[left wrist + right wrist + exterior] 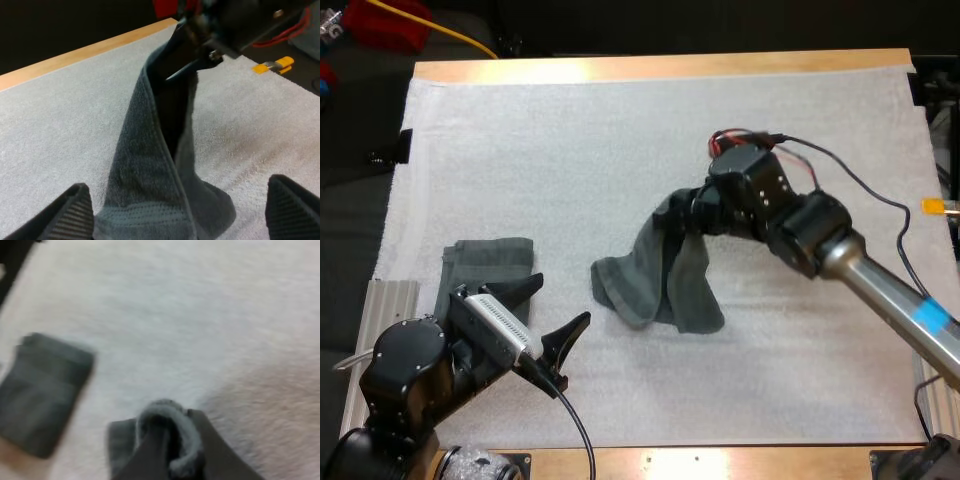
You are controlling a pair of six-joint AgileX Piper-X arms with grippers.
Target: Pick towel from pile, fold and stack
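A dark grey-green towel (660,275) hangs in the middle of the mat, its top edge lifted and its lower folds resting on the mat. My right gripper (692,212) is shut on that raised edge; the pinched towel (165,440) bunches between its fingers. A folded towel (485,272) lies flat near the mat's left side, and the folded towel (42,392) is also seen beyond the pinched edge. My left gripper (548,310) stands open just left of the hanging towel (160,165), its fingertips (65,212) wide apart without touching it.
The white mat (570,140) covers most of the wooden table (650,66). A metal plate (388,300) lies at the table's left edge beside the folded towel.
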